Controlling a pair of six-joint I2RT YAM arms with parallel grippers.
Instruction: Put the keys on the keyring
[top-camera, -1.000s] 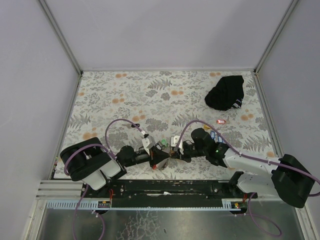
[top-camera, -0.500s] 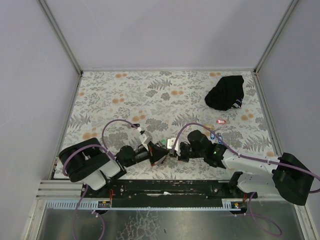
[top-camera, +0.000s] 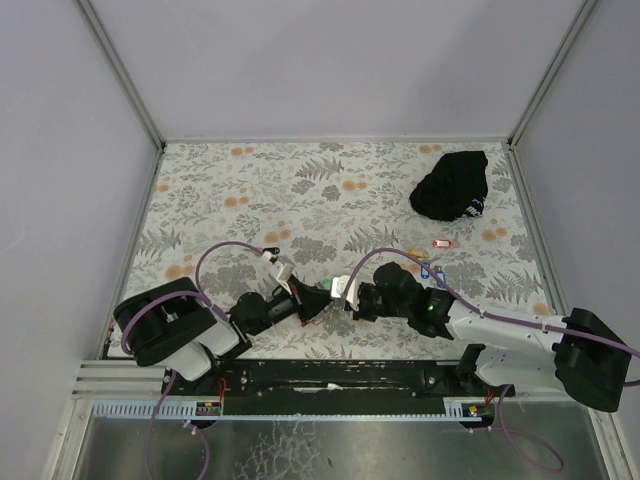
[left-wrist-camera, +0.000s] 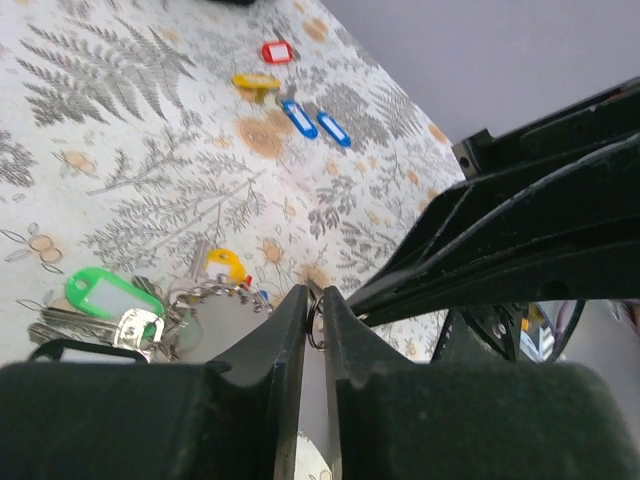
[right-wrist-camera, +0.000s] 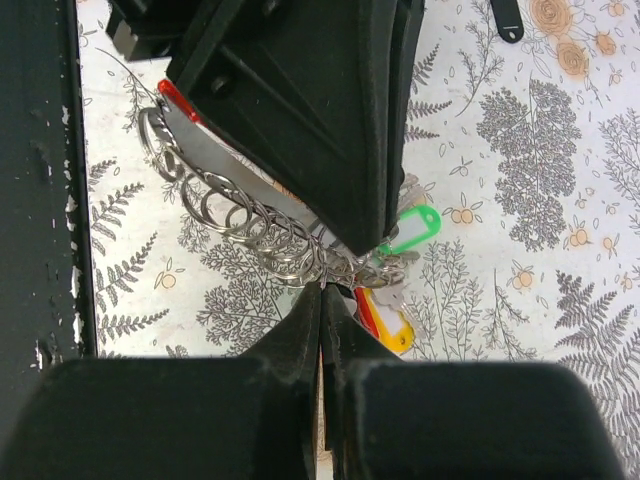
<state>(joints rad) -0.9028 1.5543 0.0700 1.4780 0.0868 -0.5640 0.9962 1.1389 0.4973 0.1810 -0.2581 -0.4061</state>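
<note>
My left gripper (left-wrist-camera: 316, 300) is just opening at a small metal ring of the keyring (left-wrist-camera: 317, 322). In the right wrist view the keyring's grey strap with a red end (right-wrist-camera: 200, 135) carries a chain of metal rings, with a green tag (right-wrist-camera: 410, 228) and a yellow tag (right-wrist-camera: 388, 328). My right gripper (right-wrist-camera: 322, 292) is shut on the rings of the same bunch, tip to tip with the left gripper (top-camera: 318, 303). Loose keys lie farther off: a red tag (left-wrist-camera: 277, 50), a yellow one (left-wrist-camera: 255, 82) and two blue ones (left-wrist-camera: 298, 118). The right gripper (top-camera: 345, 297) meets the left near the table's front.
A large black cloth bundle (top-camera: 452, 185) lies at the back right. A loose red-tagged key (top-camera: 441, 243) and blue tags (top-camera: 430, 268) lie beyond the right arm. A black tag (right-wrist-camera: 505, 18) lies beyond the bunch. Metal rail runs along the near edge.
Both grippers have shifted a little away from the near edge, still together on the bunch. Neither arm has moved much.
</note>
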